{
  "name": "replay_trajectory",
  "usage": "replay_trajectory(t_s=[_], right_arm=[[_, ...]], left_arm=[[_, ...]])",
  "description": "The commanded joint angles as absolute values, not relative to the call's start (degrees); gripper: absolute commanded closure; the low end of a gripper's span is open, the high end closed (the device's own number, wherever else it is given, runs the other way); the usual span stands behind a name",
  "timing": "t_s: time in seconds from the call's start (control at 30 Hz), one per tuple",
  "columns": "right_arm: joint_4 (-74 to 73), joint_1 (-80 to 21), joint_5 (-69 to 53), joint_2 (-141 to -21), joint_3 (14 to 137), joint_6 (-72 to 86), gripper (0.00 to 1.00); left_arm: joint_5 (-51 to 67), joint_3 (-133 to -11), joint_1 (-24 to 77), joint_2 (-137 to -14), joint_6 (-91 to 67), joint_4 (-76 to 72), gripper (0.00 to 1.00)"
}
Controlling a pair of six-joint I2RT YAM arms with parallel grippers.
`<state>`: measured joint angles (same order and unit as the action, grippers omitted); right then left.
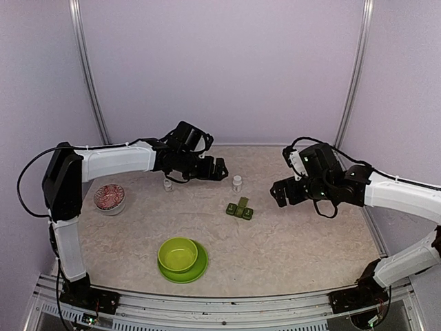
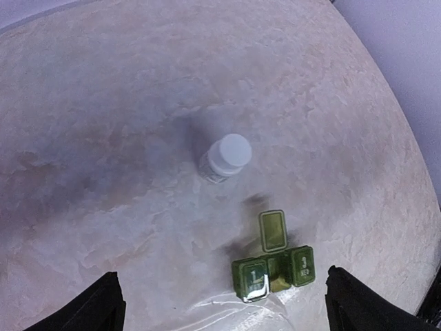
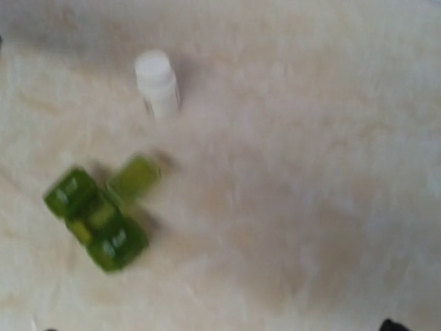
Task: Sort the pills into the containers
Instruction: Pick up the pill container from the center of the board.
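I see the pill box (image 1: pixel 239 208) lying on the desk (image 1: pixel 296 241) near the middle, between my two arms. Its middle lid (image 2: pixel 273 231) is flipped open and the two outer compartments are shut. Just beyond it stands a small white-capped bottle (image 1: pixel 237 183), upright and apart from the box. My left claw (image 1: pixel 220 169) hovers above the desk to the left of that bottle, fingers spread wide and holding nothing. My right claw (image 1: pixel 279 193) hangs to the right of the box, also wide and empty; its wrist view is blurred. A second small bottle (image 1: pixel 167 185) stands under the left arm. A lime-green bowl (image 1: pixel 178 254) sits on its plate (image 1: pixel 200 267) nearer to me, and a red-patterned dish (image 1: pixel 109 197) lies at the far left.
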<state>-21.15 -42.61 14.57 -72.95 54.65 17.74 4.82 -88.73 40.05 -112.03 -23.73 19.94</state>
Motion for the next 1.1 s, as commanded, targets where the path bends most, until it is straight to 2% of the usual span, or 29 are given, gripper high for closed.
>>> replay_trajectory(t_s=[0.0,0.27,0.6,0.73,0.9,1.07], right_arm=[[-19.09,-42.28,12.83,-68.67,49.24,20.83,0.00],[-18.31,-42.29,9.16,-67.32,47.41,20.53,0.00],[-17.42,-42.45,5.84,-64.72,45.88,23.03,0.00],[-18.37,-42.45,4.90,-64.68,46.30,22.40,0.00],[-18.17,-42.45,4.18,-65.20,46.90,21.19,0.00],[-17.85,-42.48,4.15,-66.25,48.46,19.38,0.00]], left_arm=[[4.77,-92.59,42.61,-113.95,-18.73,16.67,0.01],[7.40,-100.66,43.84,-121.01,-17.08,19.90,0.07],[1.24,-109.06,43.07,-126.99,-13.86,25.14,0.14],[-2.01,-106.33,40.51,-124.84,-16.99,25.82,0.14],[-6.24,-94.57,35.74,-116.27,-19.61,23.42,0.14],[-8.35,-91.87,32.06,-113.35,-19.20,26.01,0.14]])
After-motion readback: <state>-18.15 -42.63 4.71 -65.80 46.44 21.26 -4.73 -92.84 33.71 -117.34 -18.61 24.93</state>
